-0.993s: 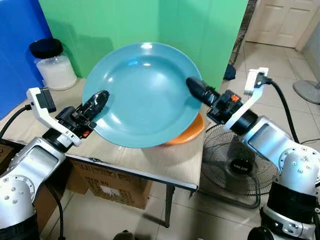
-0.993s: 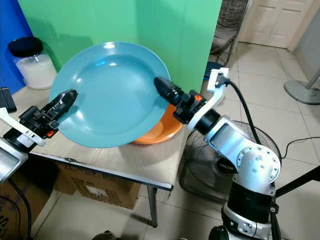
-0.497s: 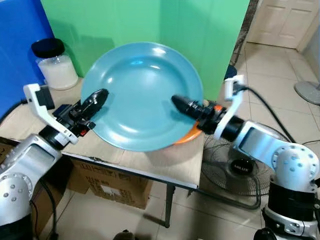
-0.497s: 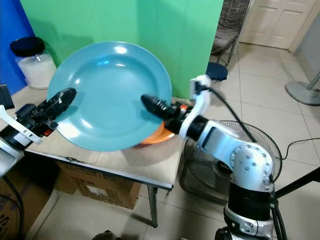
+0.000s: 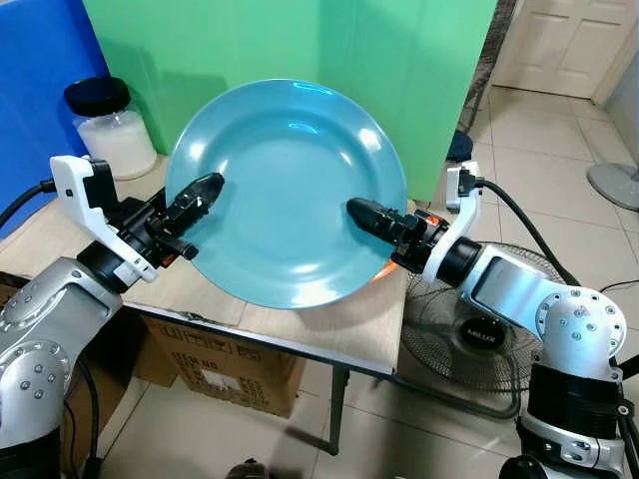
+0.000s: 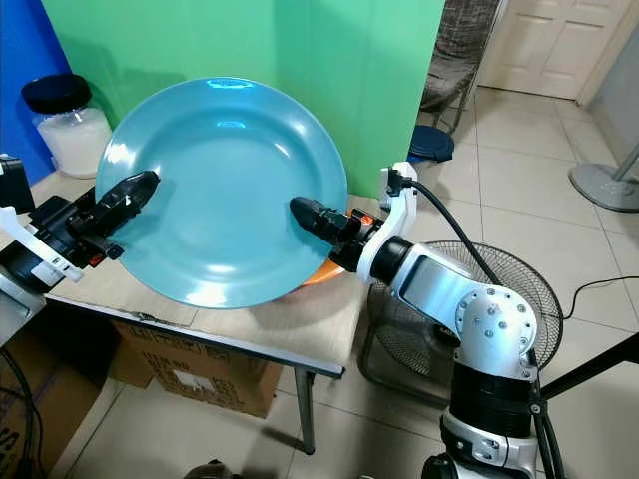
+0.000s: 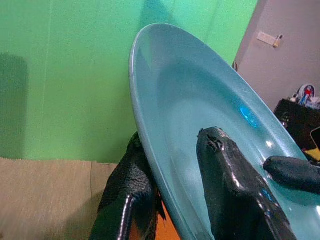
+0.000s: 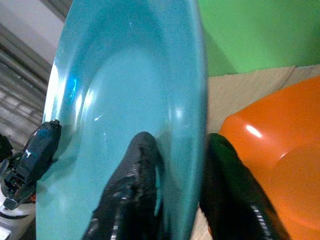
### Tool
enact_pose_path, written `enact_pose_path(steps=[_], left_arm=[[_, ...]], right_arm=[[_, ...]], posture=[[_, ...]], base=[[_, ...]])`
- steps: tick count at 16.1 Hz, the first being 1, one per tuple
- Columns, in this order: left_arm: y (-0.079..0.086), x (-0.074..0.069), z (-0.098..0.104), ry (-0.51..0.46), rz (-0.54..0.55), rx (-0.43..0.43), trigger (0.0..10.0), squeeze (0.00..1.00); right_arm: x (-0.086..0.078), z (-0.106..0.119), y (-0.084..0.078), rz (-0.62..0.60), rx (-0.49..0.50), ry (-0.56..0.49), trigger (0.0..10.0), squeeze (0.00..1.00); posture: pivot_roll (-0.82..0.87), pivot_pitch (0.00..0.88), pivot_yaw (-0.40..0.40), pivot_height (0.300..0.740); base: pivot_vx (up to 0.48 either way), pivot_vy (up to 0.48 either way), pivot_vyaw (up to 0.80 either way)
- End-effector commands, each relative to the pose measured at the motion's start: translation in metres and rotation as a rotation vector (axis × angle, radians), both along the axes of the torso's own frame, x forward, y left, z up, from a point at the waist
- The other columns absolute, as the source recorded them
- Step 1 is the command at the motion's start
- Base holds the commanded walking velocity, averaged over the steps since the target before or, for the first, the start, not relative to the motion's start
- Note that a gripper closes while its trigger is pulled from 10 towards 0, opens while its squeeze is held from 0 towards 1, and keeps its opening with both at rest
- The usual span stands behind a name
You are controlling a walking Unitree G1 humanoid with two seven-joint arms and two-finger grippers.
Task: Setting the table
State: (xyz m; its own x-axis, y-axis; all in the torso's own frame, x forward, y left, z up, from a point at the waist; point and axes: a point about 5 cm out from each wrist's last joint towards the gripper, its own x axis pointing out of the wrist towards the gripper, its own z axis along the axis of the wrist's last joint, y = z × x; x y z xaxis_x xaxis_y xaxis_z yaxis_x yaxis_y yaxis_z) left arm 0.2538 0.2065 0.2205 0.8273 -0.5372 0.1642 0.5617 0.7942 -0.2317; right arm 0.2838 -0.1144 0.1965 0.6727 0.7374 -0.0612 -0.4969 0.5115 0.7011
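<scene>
Black, two-fingered, left gripper (image 5: 192, 203): jaws pinched on the left rim of the teal plate (image 5: 287, 190), one finger on the face, the other behind the rim, as the left wrist view shows plainly.

Black, two-fingered, right gripper (image 5: 371, 217): jaws likewise pinched on the plate's right rim, one finger lying across the face, its partner on the back, next to the orange plate (image 8: 270, 165).

Teal plate: large, shallow, glossy. Held off the table (image 5: 300, 329) between the two grippers, tilted steeply so its face turns toward the head camera. Lower edge hangs low over the tabletop; whether it touches cannot be told.

Orange plate: lying on the table just behind and under the teal plate's right lower edge, mostly hidden by it in the head views.

Jar (image 5: 110, 128): clear glass, white contents, black lid; stands at the table's far left corner, well apart from both plates.

Surroundings: green backdrop (image 5: 399, 60) behind the table, cardboard box (image 5: 225, 374) under it, floor fan (image 5: 469, 329) on the tiles at the robot's right.

Step in hand, by judgement: carrying the teal plate in a two-handed grip, off the orange one and not yet set at a place.

Next move, by judgement: level the plate, both wrists turning together so that neither pinch twists loose; lower it flat onto bare tabletop clear of the orange plate and the jar; only then part the jaws.
</scene>
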Motion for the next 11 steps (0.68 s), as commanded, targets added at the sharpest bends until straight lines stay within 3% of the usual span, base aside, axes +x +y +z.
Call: enact_pose_path(steps=[1, 7, 8, 9, 11], left_arm=[[-0.007, -0.001, 0.012, -0.085, -0.052, 0.016, 0.0, 0.0], [-0.004, 0.0, 0.011, -0.102, -0.024, 0.028, 0.0, 0.0], [-0.002, 0.001, 0.01, -0.1, -0.007, 0.024, 0.6, 0.0], [-0.001, 0.001, 0.009, -0.089, 0.007, 0.019, 10.0, 0.0], [0.0, 0.004, 0.007, -0.077, 0.028, 0.016, 10.0, 0.0]], right_arm=[[0.002, -0.002, -0.002, -0.017, -0.002, 0.023, 0.0, 0.0], [0.002, 0.003, -0.001, -0.031, 0.06, 0.003, 0.0, 0.0], [0.002, 0.006, -0.001, -0.031, 0.082, -0.009, 0.0, 0.0], [0.002, 0.008, -0.001, -0.03, 0.091, -0.014, 0.0, 0.0], [0.001, 0.009, -0.002, -0.026, 0.1, -0.019, 0.0, 0.0]], posture=[[0.15, 0.0, 0.026, 0.74], [0.15, 0.0, 0.031, 0.74], [0.14, 0.0, 0.032, 0.74], [0.14, 0.0, 0.032, 0.74], [0.14, 0.0, 0.034, 0.74]], base=[[0.0, 0.0, 0.0], [0.0, 0.0, 0.0], [0.0, 0.0, 0.0], [0.0, 0.0, 0.0], [0.0, 0.0, 0.0]])
